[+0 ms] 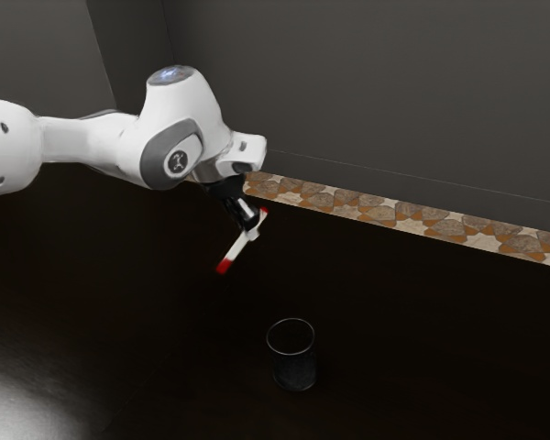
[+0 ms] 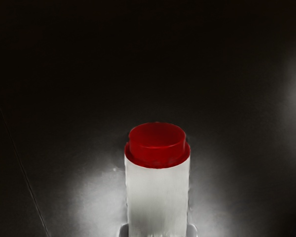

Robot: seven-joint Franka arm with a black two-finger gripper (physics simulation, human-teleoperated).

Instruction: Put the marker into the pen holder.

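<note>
Gripper (image 1: pixel 250 229) is clamped on the marker (image 1: pixel 242 243), one finger each side of the white barrel. Hand is up in the air over the dark table (image 1: pixel 156 321), fingers angled down and toward the exterior view's right. Marker sits tilted in the grip: longer part slants down from the fingertips toward the exterior view's left, ending in a red section (image 1: pixel 223 267); short part sticks up past the fingers on the other side, red at that tip too. Wrist view: stepped red end (image 2: pixel 157 143) on the white barrel, points out ahead of the hand, grey finger edges flanking the barrel. Pen holder (image 1: pixel 295 371) is upright on the table, lower than the hand and off toward the exterior view's right, well apart from the marker. It's a dark cylinder with a thin round rim, open at the top. Marker is outside it. White arm (image 1: pixel 87 139) comes in from the exterior view's left, above the table. Beyond the hand: stone-patterned strip (image 1: pixel 376 214) along the foot of a dark grey wall (image 1: pixel 376 92).
</note>
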